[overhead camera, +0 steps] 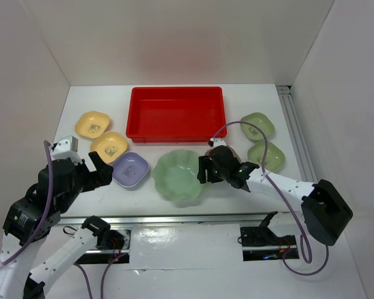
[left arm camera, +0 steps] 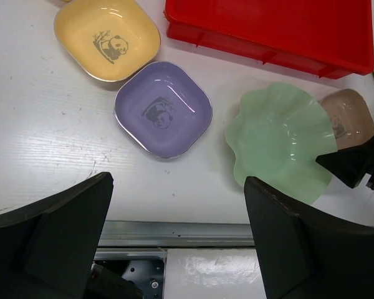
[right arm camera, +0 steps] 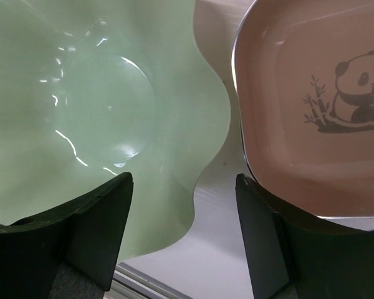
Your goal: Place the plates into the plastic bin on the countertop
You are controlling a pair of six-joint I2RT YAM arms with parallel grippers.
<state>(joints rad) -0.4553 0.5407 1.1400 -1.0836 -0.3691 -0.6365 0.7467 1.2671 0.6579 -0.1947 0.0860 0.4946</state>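
The right gripper point(right arm camera: 182, 187), jaws apart and empty, straddles the gap between the green dish point(overhead camera: 178, 176) and the pink dish point(right arm camera: 311, 112), near the bin point(overhead camera: 174, 89). Both dishes look stiff, glossy and probably slippery, so a rim pinch suits. The left gripper point(left arm camera: 177, 187) is wide open.

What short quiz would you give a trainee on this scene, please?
1. True or false: the red plastic bin already holds a plate.
2. The right gripper hovers over the rim of the pale green scalloped dish and a small dish of which colour? A yellow, B brownish-pink, C lavender.
3. How many yellow dishes lie on the countertop?
Key: 1 false; 2 B; 3 two.
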